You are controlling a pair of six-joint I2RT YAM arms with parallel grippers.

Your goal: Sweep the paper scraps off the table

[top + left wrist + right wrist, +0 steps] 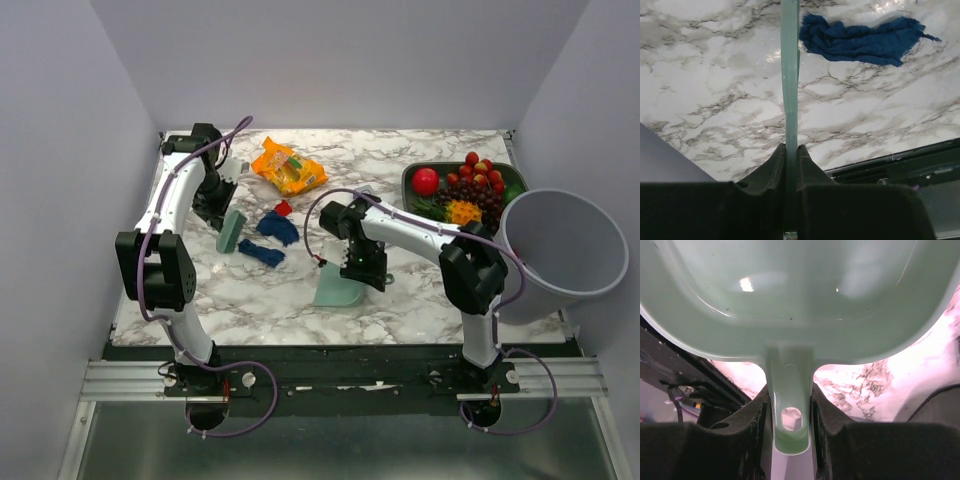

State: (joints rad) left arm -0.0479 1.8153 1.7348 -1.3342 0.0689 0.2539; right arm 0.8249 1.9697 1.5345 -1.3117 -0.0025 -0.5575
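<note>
We see the left gripper point(791, 150) pinching a thin pale green plastic sweeping tool point(789, 75) edge-on, its black fingers point(772, 165) pressed tight against both faces. From above, that tool stands tilted on the white marble-patterned table point(400, 305), left of the scraps. Near the middle of the table lie one crumpled dark blue paper scrap point(278, 228) just right of the tool, a second blue scrap point(262, 254) a little nearer the arm bases, and a small red paper scrap point(283, 208) beyond them, close to the orange snack bag point(288, 170). In the left wrist view a blue scrap lies just beside the tool's far end; whether they touch we cannot tell. The right gripper point(790, 405) is clamped on the handle of a pale green plastic dustpan point(790, 300), which rests on the table right of the blue scraps, apart from them. At the far right sit a dark green tray of fruit point(408, 178) and a grey round bin point(565, 245)
</note>
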